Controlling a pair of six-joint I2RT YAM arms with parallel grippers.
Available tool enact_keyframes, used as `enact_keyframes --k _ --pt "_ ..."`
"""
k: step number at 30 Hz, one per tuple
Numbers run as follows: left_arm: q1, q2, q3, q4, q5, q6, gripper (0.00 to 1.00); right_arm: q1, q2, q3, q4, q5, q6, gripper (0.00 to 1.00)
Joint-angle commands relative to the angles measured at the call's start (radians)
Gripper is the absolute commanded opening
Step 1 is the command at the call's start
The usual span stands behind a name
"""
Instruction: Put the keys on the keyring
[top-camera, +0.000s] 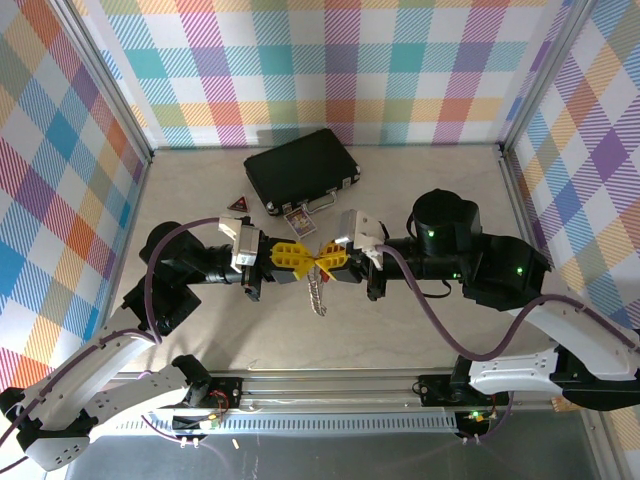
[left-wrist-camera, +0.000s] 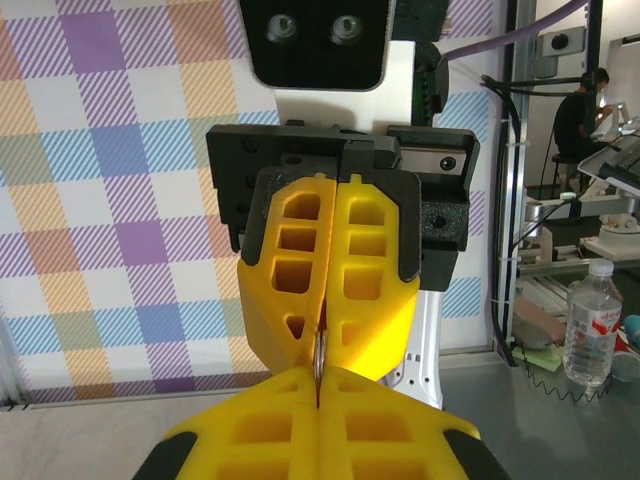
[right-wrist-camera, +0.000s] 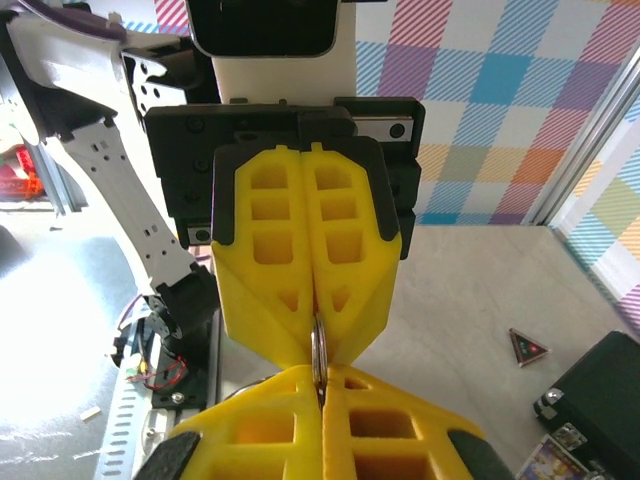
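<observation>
— What's closest to the lens?
— The left gripper (left-wrist-camera: 318, 388), yellow fingers pressed together, tip to tip with the right gripper (left-wrist-camera: 322, 335), which is closed too.
— Anything between them?
— A thin metal edge of the keyring (left-wrist-camera: 318, 358), caught in both seams.
— And behind?
— A checked wall (left-wrist-camera: 110, 200), and a water bottle (left-wrist-camera: 592, 322) off to the right.

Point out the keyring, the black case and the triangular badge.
keyring (top-camera: 319, 296), top external view, its hanging chain
black case (top-camera: 298, 166), top external view, lid's middle
triangular badge (top-camera: 238, 204), top external view, its centre
</observation>
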Motion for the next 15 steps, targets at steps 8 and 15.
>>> enact_keyframes --k 8,15 --pt "-0.012 0.02 0.093 -0.315 -0.138 0.221 0.2 0.002 0.072 0.093 -0.163 0.121 -0.12 0.0" --pt "-0.011 0.035 0.124 -0.403 -0.179 0.287 0.19 0.003 0.122 0.154 -0.237 0.125 -0.162 0.0"
